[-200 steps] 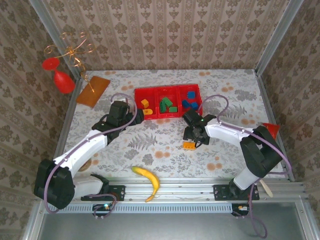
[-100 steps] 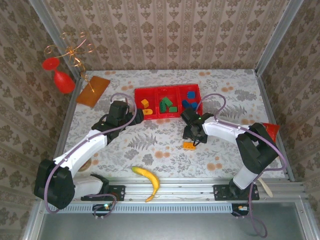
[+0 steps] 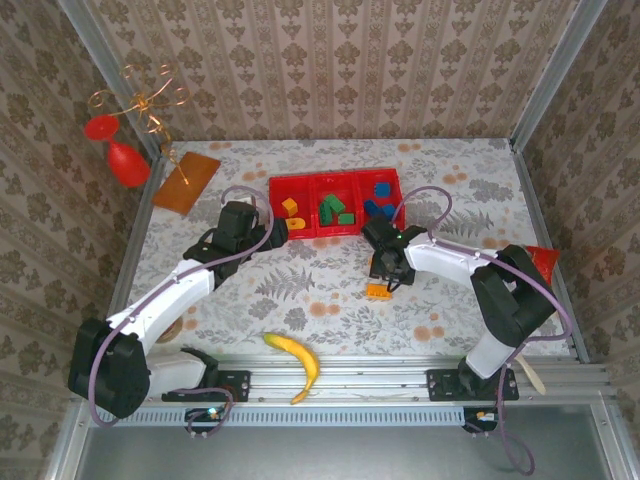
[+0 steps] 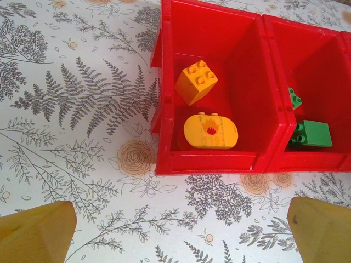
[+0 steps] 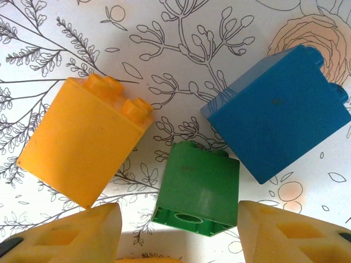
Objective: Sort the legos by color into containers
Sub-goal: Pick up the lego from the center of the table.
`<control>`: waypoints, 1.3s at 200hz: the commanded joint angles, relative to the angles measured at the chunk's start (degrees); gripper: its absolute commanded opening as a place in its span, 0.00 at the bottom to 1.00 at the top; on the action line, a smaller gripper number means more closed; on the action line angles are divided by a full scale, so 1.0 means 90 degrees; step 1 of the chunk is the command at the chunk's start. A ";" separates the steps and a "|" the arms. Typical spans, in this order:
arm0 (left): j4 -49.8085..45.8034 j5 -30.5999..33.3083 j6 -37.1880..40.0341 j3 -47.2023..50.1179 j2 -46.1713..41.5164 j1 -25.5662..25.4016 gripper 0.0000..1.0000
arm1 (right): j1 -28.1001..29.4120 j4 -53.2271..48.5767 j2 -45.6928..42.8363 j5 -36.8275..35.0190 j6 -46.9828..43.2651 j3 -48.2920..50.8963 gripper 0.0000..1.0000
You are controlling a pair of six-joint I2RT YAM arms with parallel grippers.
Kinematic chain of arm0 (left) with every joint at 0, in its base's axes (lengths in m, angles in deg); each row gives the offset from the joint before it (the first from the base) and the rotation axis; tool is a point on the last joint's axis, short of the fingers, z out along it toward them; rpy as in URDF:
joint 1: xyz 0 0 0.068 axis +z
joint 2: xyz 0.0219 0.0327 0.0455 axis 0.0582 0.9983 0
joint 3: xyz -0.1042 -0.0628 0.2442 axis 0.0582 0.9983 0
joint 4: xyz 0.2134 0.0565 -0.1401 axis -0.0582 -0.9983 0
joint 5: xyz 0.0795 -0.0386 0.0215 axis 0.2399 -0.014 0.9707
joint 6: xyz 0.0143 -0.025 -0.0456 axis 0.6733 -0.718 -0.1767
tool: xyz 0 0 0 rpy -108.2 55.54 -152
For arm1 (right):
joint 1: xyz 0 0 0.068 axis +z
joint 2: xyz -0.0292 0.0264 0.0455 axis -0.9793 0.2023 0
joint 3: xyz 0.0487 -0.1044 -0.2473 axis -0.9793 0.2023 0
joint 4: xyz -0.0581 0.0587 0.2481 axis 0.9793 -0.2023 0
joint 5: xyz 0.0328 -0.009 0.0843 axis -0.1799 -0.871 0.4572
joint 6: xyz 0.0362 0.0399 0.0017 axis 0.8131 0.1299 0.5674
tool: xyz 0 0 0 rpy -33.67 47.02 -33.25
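Observation:
The red tray (image 3: 335, 176) stands at the back middle, with orange legos (image 3: 290, 210) in its left compartment, green legos (image 3: 335, 210) in the middle and blue legos (image 3: 378, 200) on the right. My left gripper (image 3: 284, 228) hovers open just before the left compartment (image 4: 208, 163), where an orange square brick (image 4: 196, 81) and an orange round piece (image 4: 210, 131) lie. My right gripper (image 5: 178, 230) is low over the table, fingers (image 5: 66, 235) either side of a green brick (image 5: 197, 186) with small gaps. An orange brick (image 5: 82, 145) and a blue brick (image 5: 279, 112) lie beside it.
A yellow banana (image 3: 295, 357) lies at the near edge. A flat orange-brown board (image 3: 187, 180) and a red goblet (image 3: 122, 160) sit at the back left. A red cone (image 3: 543, 258) is by the right wall. Metal frame rails border the table.
My right gripper has shifted slightly left over the loose bricks and its jaws have narrowed around the green brick. The left arm has not moved.

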 commanded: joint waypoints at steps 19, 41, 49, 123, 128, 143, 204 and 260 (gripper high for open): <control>0.0101 -0.0072 -0.0082 0.0033 0.0040 0.0060 1.00 | -0.0059 0.0103 0.0227 -0.0228 0.0087 0.0030 0.59; 0.0100 -0.0072 -0.0083 0.0033 0.0035 0.0060 1.00 | -0.0095 0.0135 0.0306 -0.0288 0.0116 0.0031 0.58; 0.0100 -0.0076 -0.0084 0.0033 0.0030 0.0060 1.00 | -0.0112 0.0147 0.0334 -0.0299 0.0135 0.0032 0.57; 0.0090 -0.0063 -0.0093 0.0092 -0.0008 0.0060 1.00 | -0.0255 0.0317 0.0484 -0.0265 0.0224 0.0236 0.52; 0.0090 -0.0058 -0.0093 0.0092 -0.0008 0.0061 1.00 | -0.0260 0.0334 0.0501 -0.0260 0.0220 0.0251 0.52; 0.0090 -0.0050 -0.0094 0.0092 -0.0019 0.0070 1.00 | -0.0275 0.0374 0.0547 -0.0231 0.0228 0.0294 0.50; 0.0080 -0.0037 -0.0096 0.0111 -0.0037 0.0072 1.00 | -0.0284 0.0280 0.0383 -0.0241 0.0189 0.0344 0.37; 0.0090 -0.0046 -0.0103 0.0121 -0.0036 0.0087 1.00 | -0.0275 0.0055 -0.0032 -0.0364 0.0126 0.0385 0.27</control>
